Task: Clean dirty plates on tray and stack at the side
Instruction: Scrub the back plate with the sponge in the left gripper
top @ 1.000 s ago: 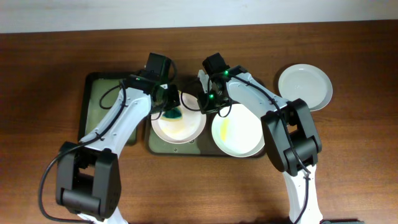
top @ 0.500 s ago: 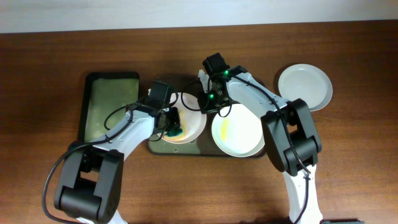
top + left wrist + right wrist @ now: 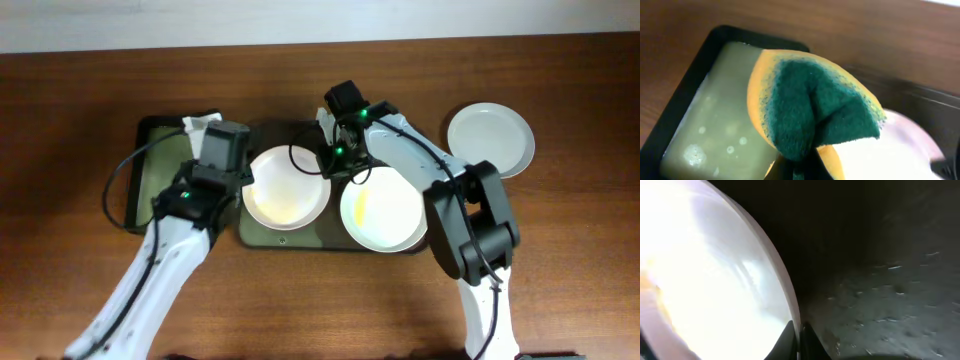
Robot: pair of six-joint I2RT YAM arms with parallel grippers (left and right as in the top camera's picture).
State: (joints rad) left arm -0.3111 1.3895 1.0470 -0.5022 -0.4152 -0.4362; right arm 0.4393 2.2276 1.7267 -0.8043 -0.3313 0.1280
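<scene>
The large dark tray [image 3: 290, 236] holds two white plates. The left plate [image 3: 285, 190] has a faint yellow smear. The right plate [image 3: 382, 210] has a stronger one. A third white plate [image 3: 490, 138] lies on the table at the right. My right gripper [image 3: 799, 337] is shut on the left plate's rim [image 3: 705, 280], at its upper right edge [image 3: 325, 165]. My left gripper [image 3: 800, 170] is shut on a folded green and yellow sponge [image 3: 810, 100], held over the edge between the small green tray and the left plate [image 3: 890, 155].
The narrow dark green tray [image 3: 160, 175] stands left of the big tray and holds soapy greenish water [image 3: 715, 130]. The big tray's scratched dark floor [image 3: 880, 295] shows in the right wrist view. Brown table surrounds both trays.
My left gripper has lifted the sponge off the left plate and carried it left toward the green tray. The right gripper has stayed on the plate's rim.
</scene>
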